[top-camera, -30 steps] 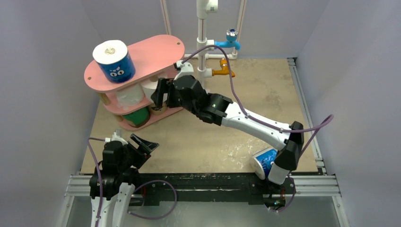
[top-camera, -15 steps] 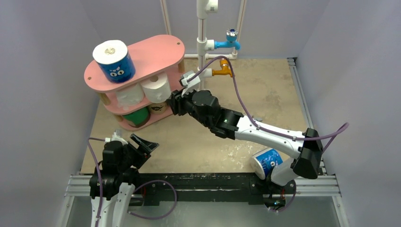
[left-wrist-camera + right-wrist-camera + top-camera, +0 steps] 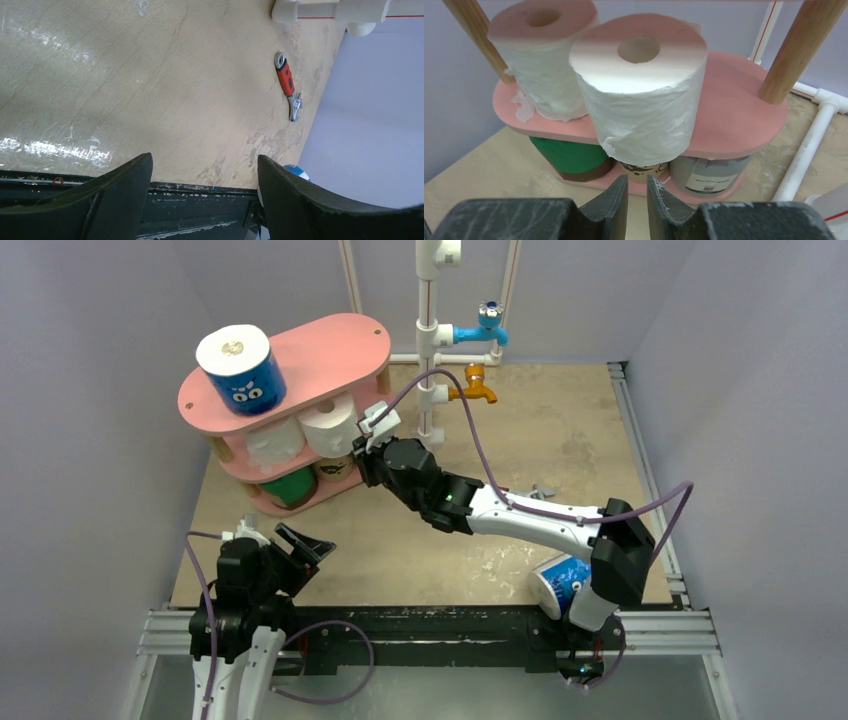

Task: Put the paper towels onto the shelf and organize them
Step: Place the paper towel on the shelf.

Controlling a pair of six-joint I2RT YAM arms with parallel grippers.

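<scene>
Tool on the right arm (image 3: 637,192) points at a bare white paper towel roll (image 3: 639,100) that stands upright at the front edge of the middle board of the pink three-tier shelf (image 3: 320,350). I judge the step in hand to be nudging that roll back into place. To do it well, I would press low on the roll's side and on its centre line, slowly, so that it slides rather than tips. I would stop before it crowds the second bare white roll (image 3: 541,65) behind it, and keep the wrist clear of the light wooden post (image 3: 796,50) and of the top board.

Nearest the bases, the left tool (image 3: 202,167) hangs above the tan counter (image 3: 150,75) with its dark fingers spread wide, pinching and touching nothing. By the right arm's base a blue printed roll (image 3: 560,580) lies tipped over, not yet shelved. A red-handled wrench (image 3: 287,85) lies farther out on the counter.

The right tool's fingers are nearly shut with nothing between them. They sit close in front of the white roll, and I cannot tell whether they touch it.

On the bottom board stand a green-wrapped roll (image 3: 569,155), a brown-printed roll (image 3: 641,170) and a grey-wrapped roll (image 3: 709,172). A blue roll with cartoon eyes (image 3: 240,365) stands on the top board.
</scene>
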